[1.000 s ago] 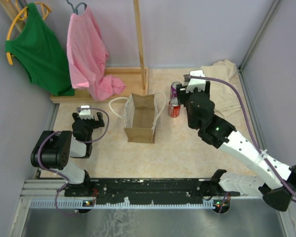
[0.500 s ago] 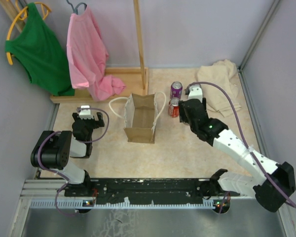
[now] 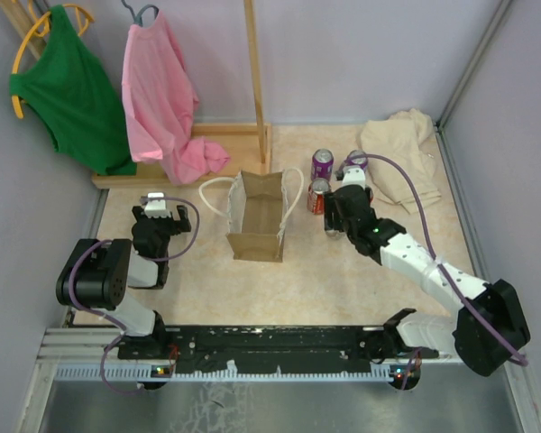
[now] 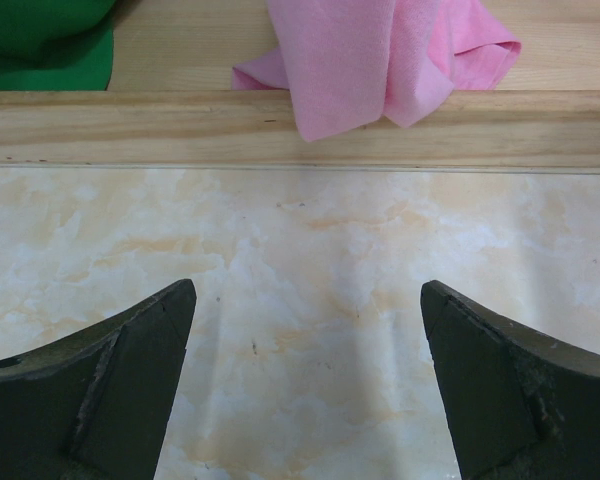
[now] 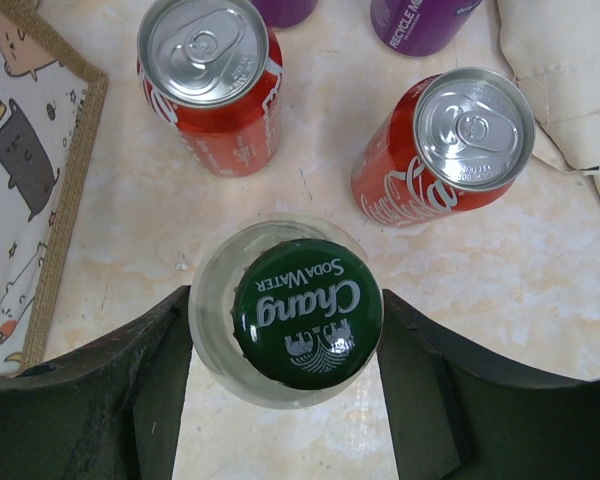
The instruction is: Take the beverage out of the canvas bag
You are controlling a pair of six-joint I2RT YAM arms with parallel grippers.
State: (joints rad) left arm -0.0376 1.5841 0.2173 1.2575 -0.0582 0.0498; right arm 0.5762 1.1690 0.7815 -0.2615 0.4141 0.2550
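Note:
The tan canvas bag [image 3: 257, 216] with white loop handles stands open mid-table; its cat-print side shows in the right wrist view [image 5: 20, 170]. My right gripper [image 5: 285, 330] is shut on a clear glass soda-water bottle with a green cap [image 5: 305, 310], held upright just right of the bag, near the cans. In the top view the right gripper [image 3: 336, 215] hides the bottle. My left gripper [image 4: 308, 295] is open and empty over bare table, left of the bag [image 3: 153, 216].
Two red cans [image 5: 215, 85] [image 5: 445, 150] and two purple cans [image 5: 420, 20] stand just beyond the bottle. A cream cloth [image 3: 401, 153] lies far right. A wooden rack base [image 4: 280, 125] with pink [image 4: 380, 55] and green shirts is at far left.

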